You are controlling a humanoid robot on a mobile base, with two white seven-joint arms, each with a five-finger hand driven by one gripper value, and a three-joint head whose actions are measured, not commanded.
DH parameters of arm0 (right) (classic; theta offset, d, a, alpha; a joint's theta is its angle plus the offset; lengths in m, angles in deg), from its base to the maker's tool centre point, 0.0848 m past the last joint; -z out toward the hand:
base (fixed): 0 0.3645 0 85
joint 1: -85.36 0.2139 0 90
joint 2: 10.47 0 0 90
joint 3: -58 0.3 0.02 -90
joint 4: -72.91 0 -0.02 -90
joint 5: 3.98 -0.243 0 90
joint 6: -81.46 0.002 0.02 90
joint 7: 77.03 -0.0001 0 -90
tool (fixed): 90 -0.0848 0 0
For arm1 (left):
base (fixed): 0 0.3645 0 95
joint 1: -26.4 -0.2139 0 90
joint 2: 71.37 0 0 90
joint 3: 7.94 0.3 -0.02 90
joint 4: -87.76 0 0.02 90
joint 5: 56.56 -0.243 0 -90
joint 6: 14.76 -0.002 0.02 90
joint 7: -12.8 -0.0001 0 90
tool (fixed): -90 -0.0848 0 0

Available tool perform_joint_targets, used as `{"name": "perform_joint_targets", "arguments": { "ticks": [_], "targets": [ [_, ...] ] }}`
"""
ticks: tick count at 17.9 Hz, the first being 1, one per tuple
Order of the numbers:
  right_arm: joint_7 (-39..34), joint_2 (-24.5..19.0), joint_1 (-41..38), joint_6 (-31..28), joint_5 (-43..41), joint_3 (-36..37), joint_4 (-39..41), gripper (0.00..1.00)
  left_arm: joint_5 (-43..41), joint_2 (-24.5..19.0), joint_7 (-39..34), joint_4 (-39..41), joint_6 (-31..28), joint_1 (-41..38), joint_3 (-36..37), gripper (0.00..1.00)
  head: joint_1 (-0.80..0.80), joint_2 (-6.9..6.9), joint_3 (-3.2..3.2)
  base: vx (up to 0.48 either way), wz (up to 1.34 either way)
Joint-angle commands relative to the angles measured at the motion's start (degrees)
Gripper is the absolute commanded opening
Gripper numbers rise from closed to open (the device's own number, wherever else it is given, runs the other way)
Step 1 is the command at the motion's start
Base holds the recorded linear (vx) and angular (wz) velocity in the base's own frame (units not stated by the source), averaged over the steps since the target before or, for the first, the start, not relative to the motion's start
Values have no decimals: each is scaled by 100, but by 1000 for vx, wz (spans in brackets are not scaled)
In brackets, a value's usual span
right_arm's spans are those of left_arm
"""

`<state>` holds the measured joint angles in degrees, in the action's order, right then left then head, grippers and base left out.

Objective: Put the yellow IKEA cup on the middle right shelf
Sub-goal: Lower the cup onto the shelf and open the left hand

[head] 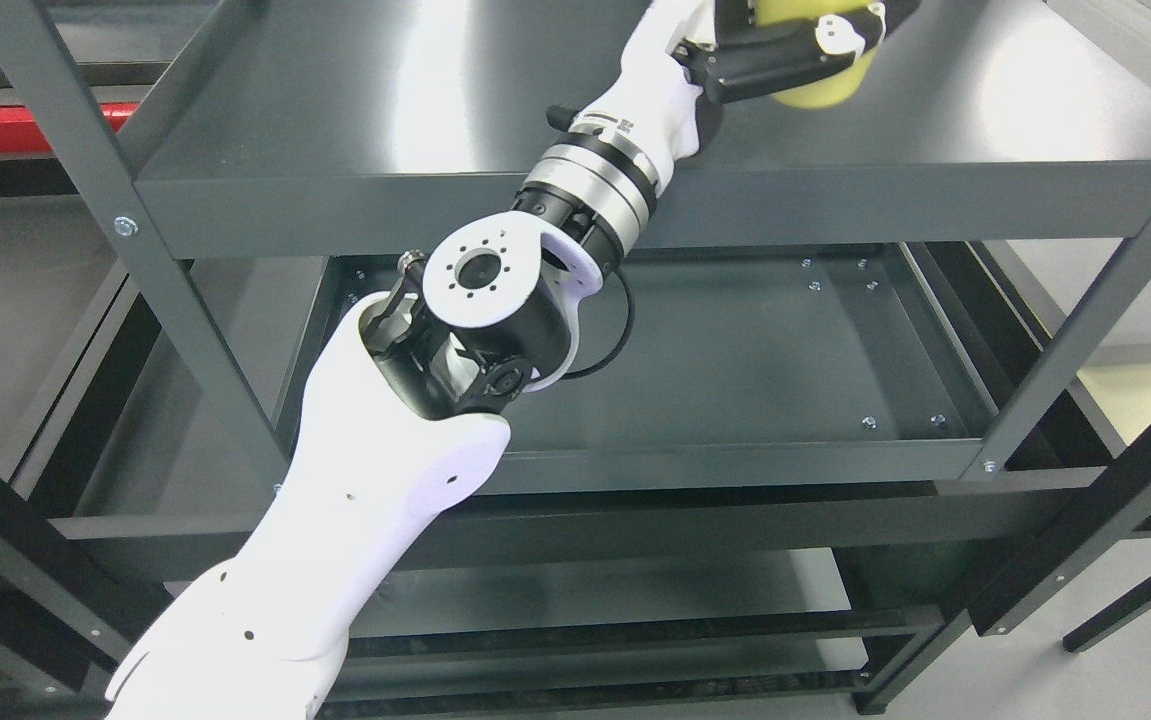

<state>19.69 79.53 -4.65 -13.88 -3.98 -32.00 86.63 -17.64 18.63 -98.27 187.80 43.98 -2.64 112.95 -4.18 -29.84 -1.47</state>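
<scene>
My left arm comes in from the lower left and reaches up over the dark grey shelf (935,120) at the top of the view. My left hand (795,45) is shut on the yellow cup (820,88), which shows below and between the black fingers at the top edge. The cup is held over the right half of this shelf surface; I cannot tell whether its bottom touches the shelf. The upper part of the cup and hand is cut off by the frame edge. My right arm does not show.
A lower shelf tray (735,350) lies beneath, with more shelves (585,600) below it. Slanted grey uprights (85,150) stand at the left and at the right (1105,320). A red bar (25,125) shows at far left.
</scene>
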Motion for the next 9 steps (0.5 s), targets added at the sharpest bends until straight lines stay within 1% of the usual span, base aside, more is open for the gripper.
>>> {"name": "perform_joint_targets", "arguments": {
  "ticks": [1,3,4,5,7,9],
  "targets": [
    [-4,100,-79,-2,-141,-97,0,99,450,-100,-248,-72,-748,215,-178,0,0,0,0,0,0],
    [-4,100,-79,-2,-141,-97,0,99,415,-100,-441,-72,-1013,242,-355,1,0,0,0,0,0],
    [-4,100,-79,-2,-141,-97,0,99,380,-100,-529,-63,-1031,242,-390,2,0,0,0,0,0],
    [-4,100,-79,-2,-141,-97,0,99,301,-100,-539,-46,-1031,242,-390,6,0,0,0,0,0],
    [-4,100,-79,-2,-141,-97,8,99,239,-100,-539,15,-1031,242,-399,14,0,0,0,0,0],
    [-4,100,-79,-2,-141,-97,0,99,239,-100,-530,112,-1075,242,-390,31,0,0,0,0,0]
  ]
}}
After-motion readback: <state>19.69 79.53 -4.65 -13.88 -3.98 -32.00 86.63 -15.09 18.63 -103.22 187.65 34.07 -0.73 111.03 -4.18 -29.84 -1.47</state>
